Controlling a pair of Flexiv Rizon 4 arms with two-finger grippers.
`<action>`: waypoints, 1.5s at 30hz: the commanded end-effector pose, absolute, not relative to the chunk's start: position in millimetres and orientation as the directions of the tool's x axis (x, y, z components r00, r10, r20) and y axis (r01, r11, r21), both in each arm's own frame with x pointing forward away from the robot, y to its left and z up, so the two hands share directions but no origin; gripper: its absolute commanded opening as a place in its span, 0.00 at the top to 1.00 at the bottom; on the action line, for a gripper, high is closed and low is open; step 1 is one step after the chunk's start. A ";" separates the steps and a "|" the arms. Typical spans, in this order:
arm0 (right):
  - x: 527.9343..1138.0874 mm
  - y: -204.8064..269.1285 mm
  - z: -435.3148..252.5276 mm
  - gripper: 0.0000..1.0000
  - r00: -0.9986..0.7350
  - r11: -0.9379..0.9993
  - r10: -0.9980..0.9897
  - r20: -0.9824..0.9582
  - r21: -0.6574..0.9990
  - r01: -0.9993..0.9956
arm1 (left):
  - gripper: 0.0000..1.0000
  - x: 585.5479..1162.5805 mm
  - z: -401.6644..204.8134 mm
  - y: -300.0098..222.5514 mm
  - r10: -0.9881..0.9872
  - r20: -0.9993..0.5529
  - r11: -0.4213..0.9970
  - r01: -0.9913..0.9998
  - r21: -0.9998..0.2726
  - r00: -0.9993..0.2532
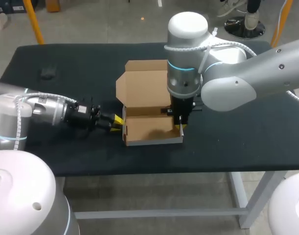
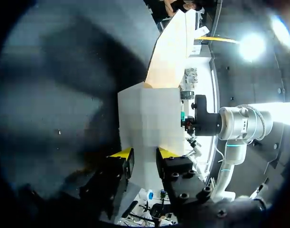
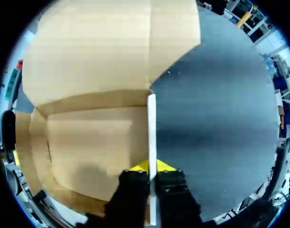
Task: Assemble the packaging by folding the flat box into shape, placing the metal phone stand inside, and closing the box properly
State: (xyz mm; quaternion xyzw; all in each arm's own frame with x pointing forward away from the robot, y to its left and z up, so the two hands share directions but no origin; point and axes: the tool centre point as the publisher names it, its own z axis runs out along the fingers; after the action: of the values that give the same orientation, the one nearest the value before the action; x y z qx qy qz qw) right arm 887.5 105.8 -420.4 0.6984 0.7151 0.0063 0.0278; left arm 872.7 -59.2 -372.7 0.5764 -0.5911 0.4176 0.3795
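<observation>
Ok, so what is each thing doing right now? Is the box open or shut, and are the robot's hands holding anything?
box: folded into shape, lid open and tipped back, looks empty inside.
left gripper: part open at one side wall of the box.
right gripper: shut on the opposite side wall.
small dark thing: lying on the table, far from the box, nothing touching it; too small to tell what it is.

Cardboard box (image 1: 150,129) mid-table, folded into an open tray, brown inside, white outside, lid flap (image 1: 144,88) laid back flat.
</observation>
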 end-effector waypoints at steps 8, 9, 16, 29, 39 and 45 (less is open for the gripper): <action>888.3 107.4 -420.1 1.00 -0.023 0.025 0.999 -0.035 0.044 0.999 | 0.62 872.9 -366.8 -67.5 -0.390 0.920 -0.011 -0.999 -0.052 -0.044; 888.3 107.4 -420.1 1.00 -0.023 0.025 0.999 -0.035 0.044 0.999 | 0.61 872.8 -367.0 -69.0 -0.395 0.918 -0.009 -0.999 -0.051 -0.043; 888.3 107.4 -420.1 1.00 -0.023 0.025 0.999 -0.035 0.044 0.999 | 0.60 873.7 -368.6 -77.9 -0.456 0.890 -0.011 -0.999 -0.036 -0.026; 888.3 107.4 -420.1 1.00 -0.023 0.025 0.999 -0.035 0.044 0.999 | 0.56 877.8 -371.4 -83.6 -0.608 0.793 -0.072 -0.997 -0.032 0.018; 888.3 107.4 -420.1 1.00 -0.023 0.025 0.999 -0.035 0.044 0.999 | 0.56 879.8 -377.5 -88.4 -0.724 0.688 -0.095 -0.995 -0.031 0.048; 888.3 107.4 -420.1 1.00 -0.023 0.025 0.999 -0.035 0.044 0.999 | 0.55 879.5 -380.7 -89.3 -0.784 0.617 -0.121 -0.992 -0.035 0.074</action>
State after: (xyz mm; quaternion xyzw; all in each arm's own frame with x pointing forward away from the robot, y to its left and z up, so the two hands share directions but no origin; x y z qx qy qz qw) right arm 887.6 105.7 -420.3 0.6984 0.7151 0.0064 0.0279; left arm 880.0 -84.5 -380.6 0.6859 -0.6211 0.2936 0.2400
